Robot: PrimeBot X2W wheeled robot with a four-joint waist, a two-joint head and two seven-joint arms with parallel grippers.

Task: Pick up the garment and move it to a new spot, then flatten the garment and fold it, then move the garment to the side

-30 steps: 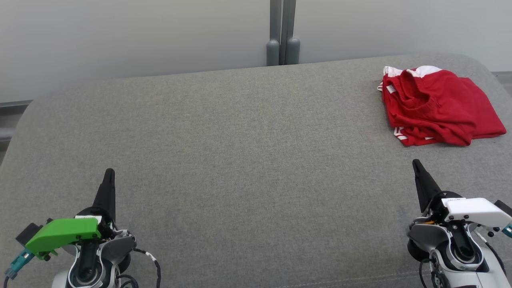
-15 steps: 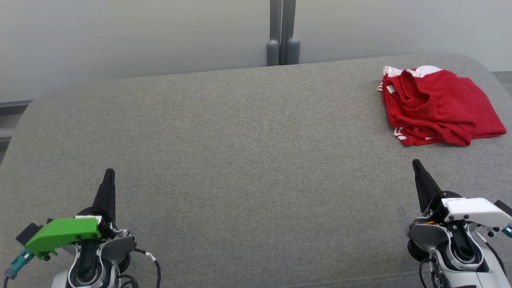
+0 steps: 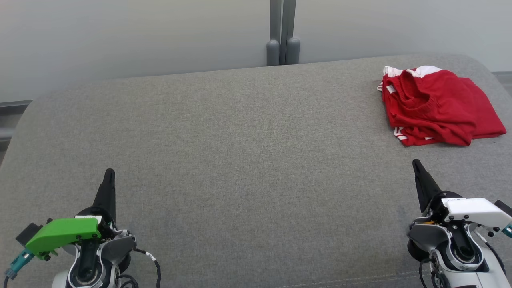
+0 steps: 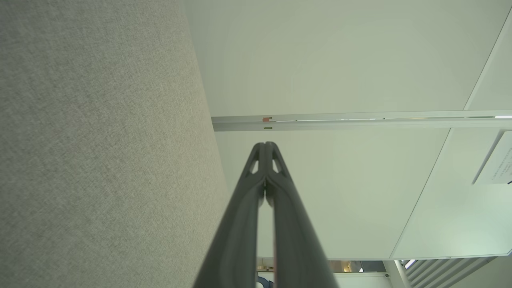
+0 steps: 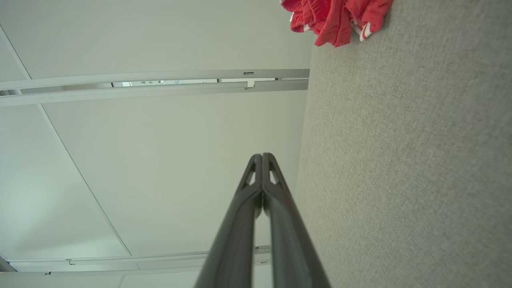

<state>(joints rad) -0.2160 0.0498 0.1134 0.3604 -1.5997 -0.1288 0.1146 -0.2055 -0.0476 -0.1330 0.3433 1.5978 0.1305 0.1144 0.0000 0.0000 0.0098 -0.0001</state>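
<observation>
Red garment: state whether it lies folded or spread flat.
Loosely folded, not spread: the red garment lies as a wrinkled stack of layers, white-striped edges beneath, far right on the grey cushion.

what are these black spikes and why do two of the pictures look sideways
It is a two-armed wheeled robot. The wide picture is from its head camera, looking down at a grey padded surface. The black spikes are its grippers, each two long fingers pressed shut: left gripper by the green cover, right gripper by the white cover. The other two pictures come from wrist cameras looking along those fingers, so the room seems tipped. A crumpled red and white garment lies at the surface's far right. Nothing is held.
</observation>
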